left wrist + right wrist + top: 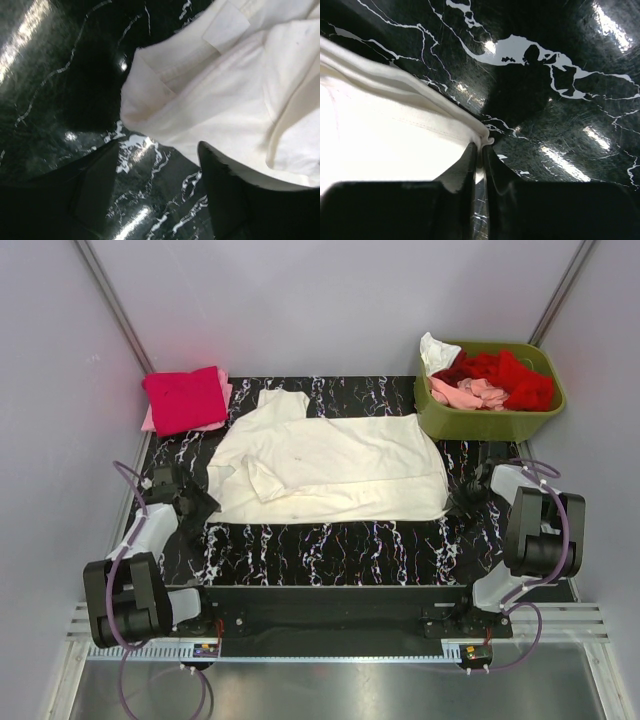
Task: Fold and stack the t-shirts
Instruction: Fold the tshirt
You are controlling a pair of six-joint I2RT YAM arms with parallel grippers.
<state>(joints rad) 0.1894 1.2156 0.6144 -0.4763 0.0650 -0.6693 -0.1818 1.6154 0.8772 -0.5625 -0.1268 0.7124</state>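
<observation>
A large cream-white t-shirt (330, 465) lies spread across the black marbled table (330, 540), half folded, collar at the near left. My left gripper (200, 502) is open and empty at the shirt's near left corner; in the left wrist view (160, 185) its fingers straddle bare table beside the cloth (235, 95). My right gripper (462, 498) is shut on the shirt's near right corner; the right wrist view (481, 152) shows the hem (395, 125) pinched between the fingertips. A folded magenta-red t-shirt (186, 398) lies on a pale pink one at the far left.
An olive-green bin (490, 412) stands at the far right, holding crumpled red (505, 375), pale pink (470, 393) and white (436, 352) t-shirts. Grey walls close in the back and sides. The arm bases sit at the near edge.
</observation>
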